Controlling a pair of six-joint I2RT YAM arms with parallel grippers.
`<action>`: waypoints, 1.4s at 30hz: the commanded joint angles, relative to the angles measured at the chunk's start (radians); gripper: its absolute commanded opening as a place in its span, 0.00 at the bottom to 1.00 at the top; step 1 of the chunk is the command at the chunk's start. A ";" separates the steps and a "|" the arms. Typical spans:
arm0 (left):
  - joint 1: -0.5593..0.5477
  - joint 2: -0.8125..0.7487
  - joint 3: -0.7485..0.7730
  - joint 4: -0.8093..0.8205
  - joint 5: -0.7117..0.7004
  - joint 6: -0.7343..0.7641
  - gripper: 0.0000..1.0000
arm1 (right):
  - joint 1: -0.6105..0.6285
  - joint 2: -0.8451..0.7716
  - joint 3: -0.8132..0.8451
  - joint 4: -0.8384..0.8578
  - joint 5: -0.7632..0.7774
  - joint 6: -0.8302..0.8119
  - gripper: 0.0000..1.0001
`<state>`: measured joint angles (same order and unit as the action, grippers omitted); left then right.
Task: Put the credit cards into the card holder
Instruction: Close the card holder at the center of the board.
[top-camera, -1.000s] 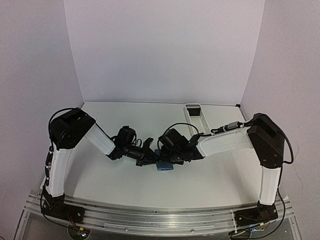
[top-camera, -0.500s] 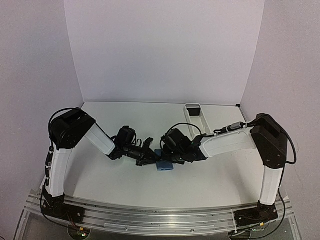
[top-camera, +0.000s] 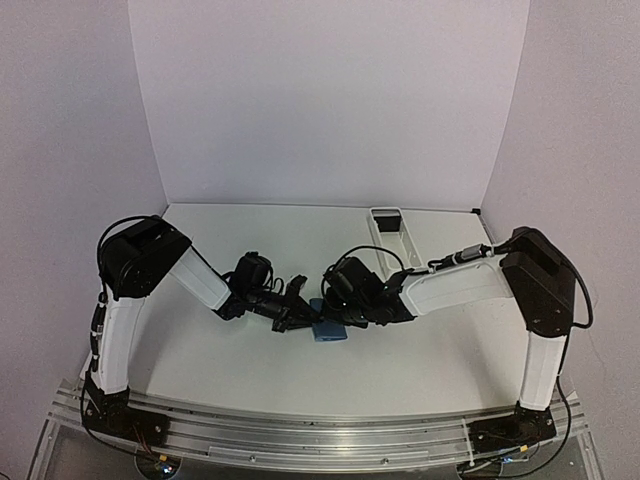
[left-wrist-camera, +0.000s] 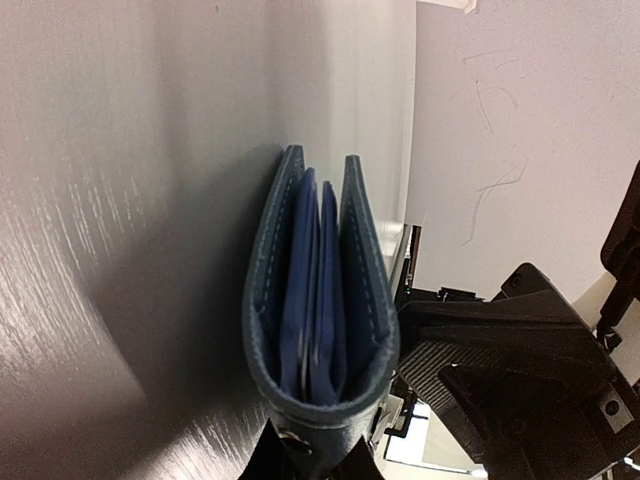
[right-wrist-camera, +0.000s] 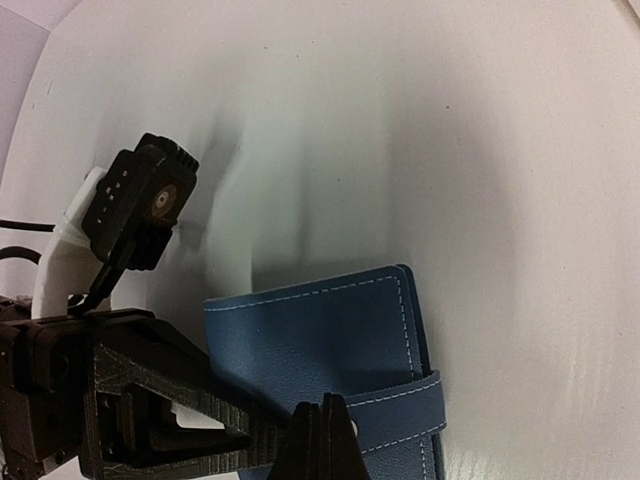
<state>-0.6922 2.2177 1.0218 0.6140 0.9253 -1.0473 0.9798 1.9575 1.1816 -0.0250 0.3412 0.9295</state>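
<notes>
The blue card holder (top-camera: 329, 334) lies folded on the table between both arms. In the left wrist view the card holder (left-wrist-camera: 357, 290) appears edge-on, covers slightly apart, with lighter blue leaves inside. My left gripper (left-wrist-camera: 312, 462) is shut on its folded end by the snap. My right gripper (right-wrist-camera: 325, 440) is shut, its tips together over the card holder's (right-wrist-camera: 320, 335) top cover beside the strap (right-wrist-camera: 400, 410). From above, the left gripper (top-camera: 298, 318) and right gripper (top-camera: 345, 320) meet at the card holder. The credit cards are hidden.
A long white tray (top-camera: 388, 228) stands at the back right of the table. The right arm's black wrist (left-wrist-camera: 520, 380) fills the lower right of the left wrist view. The left gripper's black body (right-wrist-camera: 130, 400) sits close beside the right fingers.
The right arm's wrist has risen slightly. The card holder and left arm have stayed where they were.
</notes>
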 joint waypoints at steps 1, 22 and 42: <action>-0.017 0.122 -0.055 -0.207 -0.068 0.010 0.00 | -0.001 -0.003 -0.037 0.051 0.003 0.025 0.00; -0.016 0.130 -0.044 -0.211 -0.068 0.007 0.00 | -0.001 0.010 0.020 0.099 -0.041 0.017 0.00; -0.017 0.135 -0.037 -0.220 -0.066 0.010 0.00 | -0.001 -0.046 -0.038 0.051 0.030 -0.005 0.00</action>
<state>-0.6941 2.2269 1.0351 0.6136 0.9394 -1.0470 0.9760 1.9602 1.1297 0.0643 0.3302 0.9543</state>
